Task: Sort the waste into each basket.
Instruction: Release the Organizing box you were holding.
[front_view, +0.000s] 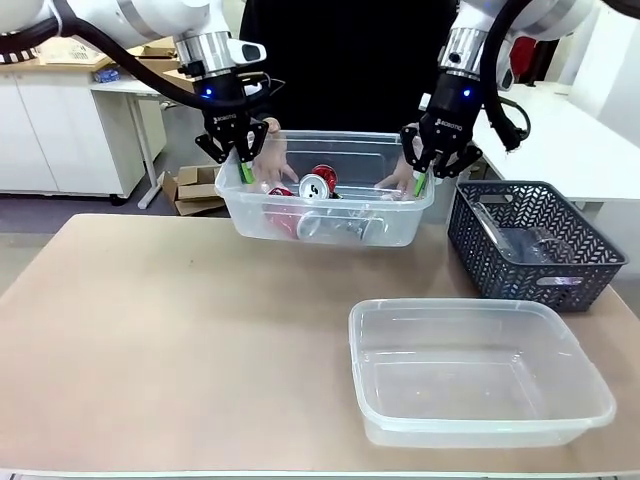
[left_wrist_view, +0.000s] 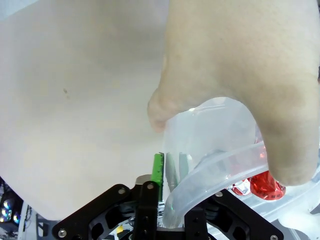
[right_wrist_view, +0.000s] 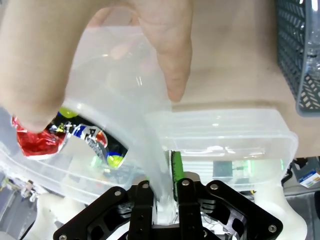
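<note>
Above the far half of the light brown desk (front_view: 150, 330), a clear rectangular plastic tub (front_view: 330, 218) with rounded corners and a rolled rim hangs in the air, carried level between the two arms. The left gripper (front_view: 238, 160) has its jaws pinched narrow on the tub's left rim; the left wrist view shows the rim wall running between the green pads (left_wrist_view: 158, 170). The right gripper (front_view: 428, 172) grips the tub's right rim the same way, its jaws narrow around the clear wall, as the right wrist view confirms.

A person in dark clothing stands behind the tub with both hands on it: one hand (front_view: 272, 160) is just beside the left gripper, the other hand (front_view: 398, 180) just beside the right gripper. In the wrist views these hands loom large, fingers curled over the rim next to the pads.

Inside the held tub lies the waste: a small red metal drink can (front_view: 318, 185) with its silver top facing the camera, another red can (front_view: 283, 210) beside it, and a silver-sided piece lying lower against the near wall, too blurred through the plastic to tell apart. The right wrist view also shows a dark-blue-and-yellow can (right_wrist_view: 97, 140) next to a crumpled red one.

Nearer the camera, a second clear plastic tub (front_view: 480, 375) rests on the desk. To its far right stands a dark grey lattice-walled plastic basket (front_view: 535, 245) holding a clear plastic bottle (front_view: 510, 240).
</note>
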